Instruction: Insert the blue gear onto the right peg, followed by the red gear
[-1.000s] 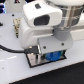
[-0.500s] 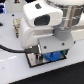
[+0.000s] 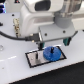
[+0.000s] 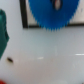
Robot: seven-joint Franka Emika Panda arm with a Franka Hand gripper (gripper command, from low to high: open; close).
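The blue gear (image 3: 51, 53) lies flat on the right part of the black-bordered white plate (image 3: 31, 62) in the exterior view. In the wrist view the blue gear (image 4: 50, 16) fills one edge, its hub (image 4: 57, 4) showing. The right peg passes up through it. My gripper (image 3: 52, 44) hangs just above the gear, with dark fingers (image 3: 40, 44) spread to either side and not touching it. It is open and holds nothing. Only a red sliver of the red gear (image 4: 2, 81) shows at a corner of the wrist view.
The bulky white arm (image 3: 42, 17) covers the back of the scene, and a black cable (image 3: 15, 36) runs to it from the exterior view's left. A small dark speck (image 4: 10, 60) sits on the white table beside the plate.
The hand has lifted slightly away from the blue gear. The gear stays in place on the plate.
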